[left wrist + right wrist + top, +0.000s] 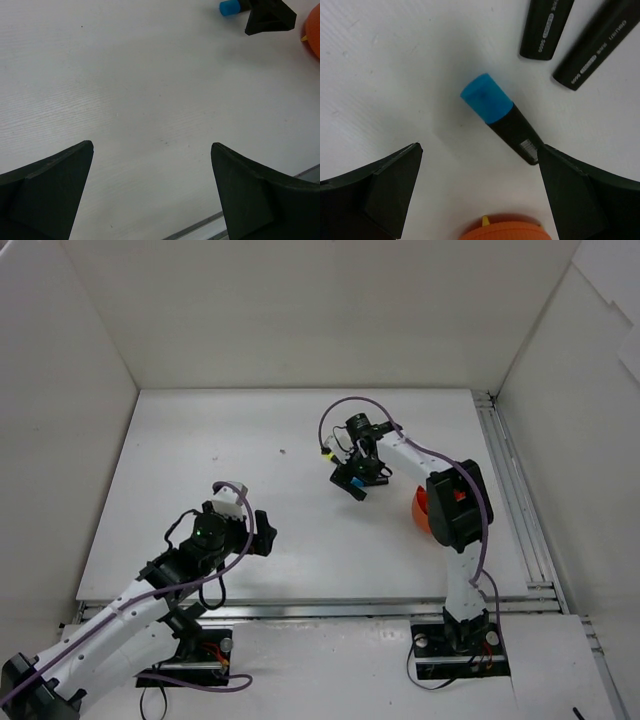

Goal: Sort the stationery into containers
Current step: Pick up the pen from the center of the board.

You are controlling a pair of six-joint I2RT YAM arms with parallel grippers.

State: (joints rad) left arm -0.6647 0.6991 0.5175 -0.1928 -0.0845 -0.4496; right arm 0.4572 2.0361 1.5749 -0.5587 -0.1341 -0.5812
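Observation:
My right gripper (pixel 357 478) (pixel 480 146) is open, hovering low over a black highlighter with a blue cap (pixel 500 115) that lies on the table. Its black rear end reaches my right fingertip (pixel 555 165); I cannot tell whether they touch. Two more black highlighter bodies (pixel 546 27) (pixel 596 42) lie beyond it, their caps out of view. A yellow cap (pixel 326 453) shows in the top view. The orange-red pot (pixel 420 510) (pixel 502 232) stands to the right of the right gripper, partly hidden by the arm. My left gripper (pixel 265 533) (pixel 152 144) is open and empty over bare table.
The left wrist view shows the blue cap (pixel 230 7), a finger of the right gripper (pixel 270 17) and the pot's edge (pixel 314 30) far off. White walls enclose the table (pixel 200 470). A metal rail (pixel 515 490) runs along the right side.

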